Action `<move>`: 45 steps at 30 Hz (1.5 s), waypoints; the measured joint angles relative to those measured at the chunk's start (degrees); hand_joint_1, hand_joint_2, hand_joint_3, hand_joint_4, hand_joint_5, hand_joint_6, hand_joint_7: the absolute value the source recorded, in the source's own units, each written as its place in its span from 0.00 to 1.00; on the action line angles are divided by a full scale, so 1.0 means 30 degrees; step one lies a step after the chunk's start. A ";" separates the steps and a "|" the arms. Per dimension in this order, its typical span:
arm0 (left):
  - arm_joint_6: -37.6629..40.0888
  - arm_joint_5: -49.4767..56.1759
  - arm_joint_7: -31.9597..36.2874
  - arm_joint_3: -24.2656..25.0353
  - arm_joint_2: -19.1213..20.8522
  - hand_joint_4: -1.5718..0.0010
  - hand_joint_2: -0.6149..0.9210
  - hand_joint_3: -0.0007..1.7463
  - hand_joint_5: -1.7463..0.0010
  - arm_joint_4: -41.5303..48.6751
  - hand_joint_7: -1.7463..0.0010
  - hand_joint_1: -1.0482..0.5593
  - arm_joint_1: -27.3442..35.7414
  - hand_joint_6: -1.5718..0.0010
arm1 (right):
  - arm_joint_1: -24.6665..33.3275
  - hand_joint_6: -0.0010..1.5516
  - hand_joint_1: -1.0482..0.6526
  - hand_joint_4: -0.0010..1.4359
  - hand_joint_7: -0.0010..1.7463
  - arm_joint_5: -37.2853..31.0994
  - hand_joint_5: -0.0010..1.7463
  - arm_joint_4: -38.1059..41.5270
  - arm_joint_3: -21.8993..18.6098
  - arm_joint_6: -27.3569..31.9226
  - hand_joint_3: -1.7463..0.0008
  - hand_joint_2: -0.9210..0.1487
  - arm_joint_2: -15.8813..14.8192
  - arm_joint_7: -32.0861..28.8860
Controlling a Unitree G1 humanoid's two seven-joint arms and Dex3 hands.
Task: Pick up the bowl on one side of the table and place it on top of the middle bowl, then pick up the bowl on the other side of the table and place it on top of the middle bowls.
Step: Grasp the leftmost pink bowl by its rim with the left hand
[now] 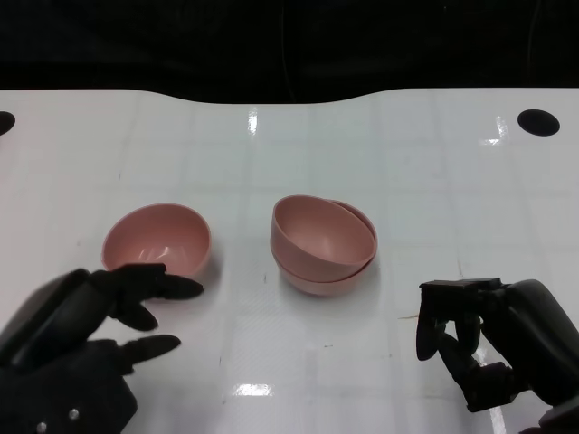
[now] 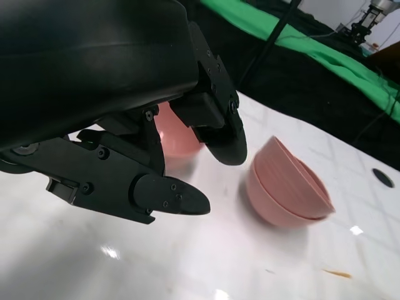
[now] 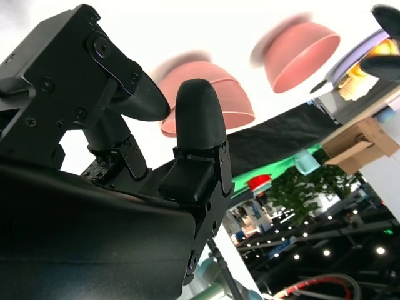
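Stacking is judged half done: in the head view a tilted pink bowl (image 1: 318, 233) is seen resting inside the middle bowl (image 1: 327, 274) at the centre of the white table (image 1: 434, 172), its rim leaning toward the robot's right rather than seated level. One single bowl (image 1: 156, 240) is left on the robot's left side, upright and well apart from the stack. The second pick is therefore taken to be the step in hand. The left hand (image 1: 86, 348) is held just beside this bowl, nearer the robot, fingers (image 1: 176, 287) spread and nothing gripped; the fingertips appear to be at the near rim, though contact cannot be confirmed. In the left wrist view the bowl (image 2: 176, 134) is glimpsed between the parted fingers. The right hand (image 1: 493, 348) is held near the table on the other side, apart from the stack, fingers curled downward and holding nothing. For the next move, a closure of the left fingers over the near rim is called for, then a lift and a carry over the stack. Because the upper bowl is tilted, careful lowering is advised, lest the stack be left crooked.
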 measured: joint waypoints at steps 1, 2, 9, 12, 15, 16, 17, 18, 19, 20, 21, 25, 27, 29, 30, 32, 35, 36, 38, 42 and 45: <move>-0.0052 0.0378 0.0006 0.0029 0.0210 0.61 1.00 0.06 0.62 0.0075 0.94 0.41 -0.0305 0.55 | -0.0036 0.51 0.56 0.69 0.97 0.0000 1.00 0.0047 0.0002 0.0059 0.06 0.72 0.0034 0.0035; -0.0101 0.0650 0.0032 0.0053 0.0374 0.60 1.00 0.05 0.62 0.0151 0.94 0.41 -0.0559 0.56 | -0.0085 0.51 0.56 0.69 0.97 0.0000 1.00 0.0097 0.0004 0.0084 0.06 0.73 0.0085 0.0066; -0.1372 0.3372 0.0881 -0.0388 0.1204 0.66 1.00 0.02 0.72 0.1092 0.99 0.37 -0.2045 0.58 | -0.0183 0.51 0.56 0.68 0.95 -0.0129 1.00 0.0056 0.0010 0.0653 0.07 0.73 0.0142 0.0357; -0.1388 0.4428 0.0881 -0.0733 0.1436 0.65 1.00 0.01 0.81 0.1256 1.00 0.37 -0.2553 0.62 | -0.0187 0.51 0.56 0.67 0.94 -0.0128 1.00 0.0003 0.0010 0.0796 0.07 0.72 0.0146 0.0420; -0.1299 0.5567 0.0877 -0.1157 0.1632 0.66 1.00 0.01 0.86 0.1537 1.00 0.34 -0.3158 0.67 | -0.0184 0.52 0.56 0.67 0.93 -0.0124 1.00 -0.0050 0.0010 0.0884 0.07 0.72 0.0156 0.0487; -0.1141 0.5985 0.0840 -0.1361 0.1684 0.67 1.00 0.01 0.87 0.1617 1.00 0.34 -0.3345 0.68 | -0.0182 0.52 0.56 0.67 0.93 -0.0124 1.00 -0.0072 0.0011 0.0914 0.07 0.72 0.0160 0.0536; -0.0868 0.6400 0.0729 -0.1573 0.1705 0.68 1.00 0.00 0.88 0.1644 1.00 0.33 -0.3499 0.69 | -0.0177 0.52 0.56 0.67 0.93 -0.0120 1.00 -0.0092 0.0011 0.0936 0.07 0.72 0.0162 0.0573; -0.0557 0.6731 0.0519 -0.1747 0.1707 0.68 1.00 0.00 0.88 0.1659 1.00 0.32 -0.3653 0.69 | -0.0172 0.52 0.56 0.67 0.93 -0.0119 1.00 -0.0114 0.0010 0.0944 0.07 0.72 0.0168 0.0591; -0.0188 0.7114 0.0316 -0.1970 0.1712 0.68 1.00 0.00 0.89 0.1665 1.00 0.32 -0.3842 0.69 | -0.0167 0.52 0.56 0.67 0.93 -0.0119 1.00 -0.0130 0.0008 0.0948 0.07 0.72 0.0168 0.0603; 0.0125 0.7524 0.0181 -0.2236 0.1711 0.68 0.99 0.00 0.89 0.1750 1.00 0.31 -0.4091 0.68 | -0.0160 0.52 0.56 0.67 0.93 -0.0117 1.00 -0.0140 0.0007 0.0953 0.08 0.72 0.0169 0.0614; 0.0363 0.8059 0.0156 -0.2519 0.1707 0.68 0.98 0.00 0.90 0.1950 1.00 0.30 -0.4374 0.68 | -0.0163 0.52 0.56 0.67 0.93 -0.0119 1.00 -0.0146 0.0012 0.0959 0.08 0.72 0.0177 0.0633; 0.1028 0.9635 0.0161 -0.3676 0.1679 0.68 0.98 0.00 0.92 0.3062 1.00 0.29 -0.5450 0.69 | -0.0169 0.52 0.56 0.67 0.93 -0.0128 1.00 -0.0160 0.0011 0.0994 0.08 0.72 0.0178 0.0692; 0.1249 0.9998 0.0156 -0.4097 0.1635 0.68 0.98 0.00 0.93 0.3411 1.00 0.28 -0.5744 0.69 | -0.0167 0.52 0.55 0.67 0.93 -0.0132 1.00 -0.0162 0.0008 0.1007 0.08 0.72 0.0176 0.0701; 0.1510 1.0359 0.0129 -0.4545 0.1598 0.68 0.99 0.00 0.93 0.3803 1.00 0.27 -0.6069 0.69 | -0.0167 0.52 0.55 0.67 0.92 -0.0139 1.00 -0.0165 0.0009 0.1031 0.07 0.72 0.0177 0.0722; 0.1570 1.0567 0.0093 -0.4762 0.1591 0.67 0.99 0.00 0.93 0.4015 1.00 0.26 -0.6261 0.69 | -0.0151 0.52 0.55 0.68 0.92 -0.0138 1.00 -0.0168 0.0004 0.1041 0.07 0.72 0.0172 0.0731; 0.1728 1.1200 0.0050 -0.5351 0.1588 0.65 0.99 0.00 0.93 0.4683 0.99 0.26 -0.6783 0.68 | -0.0140 0.52 0.55 0.68 0.92 -0.0145 1.00 -0.0189 0.0019 0.1059 0.07 0.72 0.0176 0.0758; 0.1877 1.1896 0.0123 -0.6054 0.1461 0.62 0.98 0.00 0.93 0.5733 0.99 0.26 -0.7339 0.66 | -0.0114 0.52 0.55 0.68 0.92 -0.0224 1.00 -0.0344 0.0034 0.1115 0.08 0.72 0.0178 0.0763; 0.1875 1.1992 0.0229 -0.6184 0.1394 0.62 0.98 0.00 0.94 0.5994 0.99 0.26 -0.7424 0.66 | -0.0111 0.53 0.55 0.68 0.92 -0.0246 1.00 -0.0384 0.0037 0.1148 0.08 0.72 0.0178 0.0764; 0.2080 1.2470 0.0284 -0.6665 0.1295 0.62 0.99 0.01 0.94 0.6549 1.00 0.25 -0.7714 0.67 | -0.0098 0.53 0.55 0.68 0.92 -0.0263 1.00 -0.0410 0.0040 0.1231 0.08 0.73 0.0181 0.0769; 0.2288 1.3043 0.0343 -0.7456 0.1204 0.59 0.99 0.00 0.94 0.7903 0.99 0.26 -0.8325 0.66 | -0.0078 0.53 0.56 0.67 0.91 -0.0298 1.00 -0.0469 0.0067 0.1255 0.07 0.72 0.0190 0.0776; 0.2209 1.3262 0.0694 -0.8019 0.1061 0.58 1.00 0.01 0.95 0.8986 0.99 0.27 -0.8765 0.65 | -0.0058 0.53 0.56 0.67 0.91 -0.0294 1.00 -0.0488 0.0071 0.1264 0.07 0.72 0.0187 0.0827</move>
